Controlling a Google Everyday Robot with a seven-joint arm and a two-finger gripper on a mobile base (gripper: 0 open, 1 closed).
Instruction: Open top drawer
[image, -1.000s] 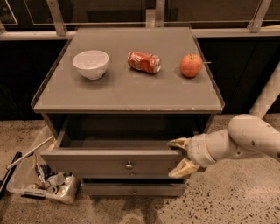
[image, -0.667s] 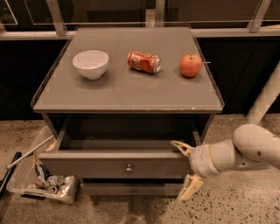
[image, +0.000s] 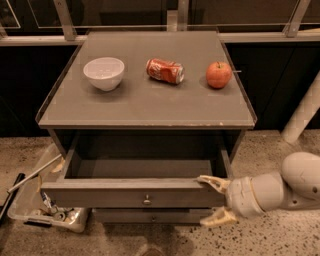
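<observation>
Clerk: Drawer status, please.

Inspector: Top drawer (image: 125, 196) stands open beneath the front edge of the tabletop (image: 150, 107). Its wide grey front panel sits well forward of that edge, and its deep box is exposed from above. A small round knob (image: 147, 201) sits at the centre of the panel.

Clerk: Gripper?

Inspector: The gripper (image: 216, 200) is at the right end of the drawer's front panel, below the front right corner of the tabletop. It is carried on a white arm (image: 280, 190) that enters from the right. The fingers (image: 212, 181) are spread apart and hold nothing. The upper one lies at the top rim of the panel's right end; the lower one hangs under the panel's bottom edge. Whether the lower one touches the panel cannot be determined.

Clerk: Items on the tabletop?

Inspector: Three, in a row across the middle and well apart from one another. A white bowl (image: 104, 73) stands upright near the middle of the left edge. A red can (image: 165, 71) lies on its side at about the middle of the tabletop. A red apple (image: 219, 75) sits near the middle of the right edge.

Clerk: Anything further?

Inspector: A slimmer lower drawer (image: 125, 216) with its own knob shows just beneath the open one. A clear plastic bin (image: 30, 212) holding assorted small items rests on the speckled floor (image: 150, 240), below the front left corner.
</observation>
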